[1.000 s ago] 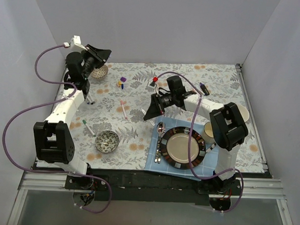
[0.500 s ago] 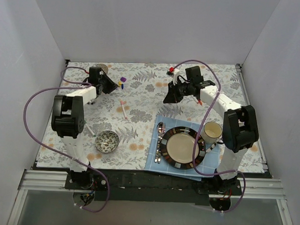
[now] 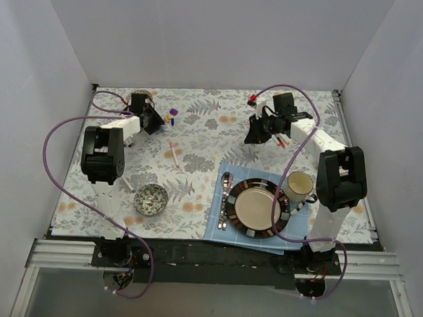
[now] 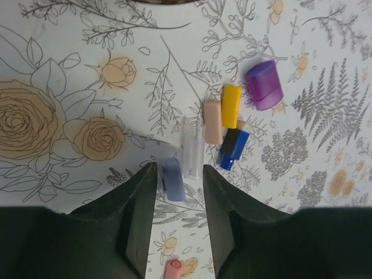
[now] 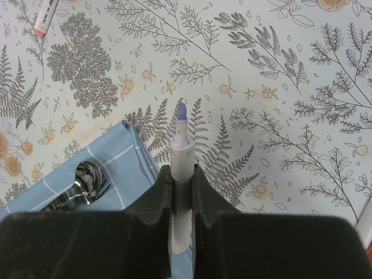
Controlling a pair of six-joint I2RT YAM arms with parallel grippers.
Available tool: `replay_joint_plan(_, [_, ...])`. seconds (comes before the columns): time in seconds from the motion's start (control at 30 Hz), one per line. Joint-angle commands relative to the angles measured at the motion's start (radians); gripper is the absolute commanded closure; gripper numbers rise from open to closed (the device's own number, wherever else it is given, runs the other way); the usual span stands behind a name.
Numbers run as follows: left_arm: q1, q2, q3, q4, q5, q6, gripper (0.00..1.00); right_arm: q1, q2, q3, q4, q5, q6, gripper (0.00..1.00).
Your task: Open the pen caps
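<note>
Gripping a pen, right end effector is clenched; left end effector gapes over caps.

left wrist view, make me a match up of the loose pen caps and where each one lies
Things:
1. purple cap
2. yellow cap
3. pale blue cap
4. dark blue cap

Places:
A. in the gap of the open left claw
B. just below the yellow cap in the picture
C. between the peach cap and the purple cap
D. rightmost of the cluster, and the biggest

Pairs: 1-D, 2-C, 3-A, 4-B
</note>
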Motion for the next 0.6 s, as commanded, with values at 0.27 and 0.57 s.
replay_joint_plan(0.27, [0.007,-0.079,0.063,-0.049,-0.101,0.048,0.44,-0.042,0.056,0.063,-0.018,0.257,-0.103,0.97])
replay_joint_plan(0.57, [0.007,-0.372,-0.093,0.051,0.085,0.128,0.21,-0.053,0.166,0.105,-0.059,0.441,-0.165,0.88])
